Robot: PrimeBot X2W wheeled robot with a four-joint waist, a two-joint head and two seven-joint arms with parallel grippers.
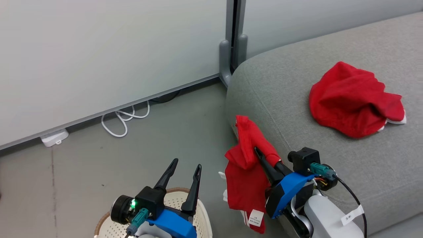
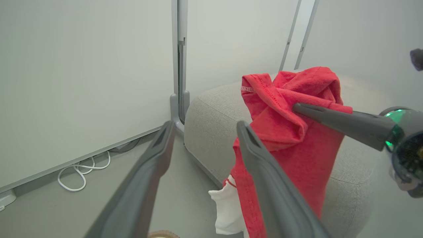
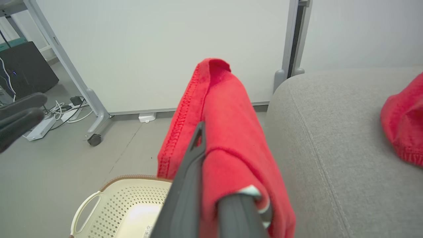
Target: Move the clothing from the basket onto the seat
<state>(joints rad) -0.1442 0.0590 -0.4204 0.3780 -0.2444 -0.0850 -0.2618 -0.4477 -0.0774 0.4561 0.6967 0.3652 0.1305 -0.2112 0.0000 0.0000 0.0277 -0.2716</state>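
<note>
My right gripper (image 1: 259,152) is shut on a red garment (image 1: 246,172) that hangs beside the left end of the grey seat (image 1: 284,105), above the floor. The same garment (image 2: 290,138) shows in the left wrist view and drapes over the right fingers (image 3: 188,178) in the right wrist view. A second piece of red clothing (image 1: 355,99) lies bunched on the seat. The cream basket (image 1: 185,201) stands low at the bottom, under my left gripper (image 1: 185,170), which is open and holds nothing. The basket (image 3: 122,211) looks bare inside where it shows.
A white partition wall (image 1: 99,49) with a grey post (image 1: 233,43) runs behind. White cables (image 1: 124,120) and a white power strip (image 1: 54,137) lie on the grey floor by the wall. A wheeled frame foot (image 3: 94,138) and a dark box (image 3: 26,69) stand at far left.
</note>
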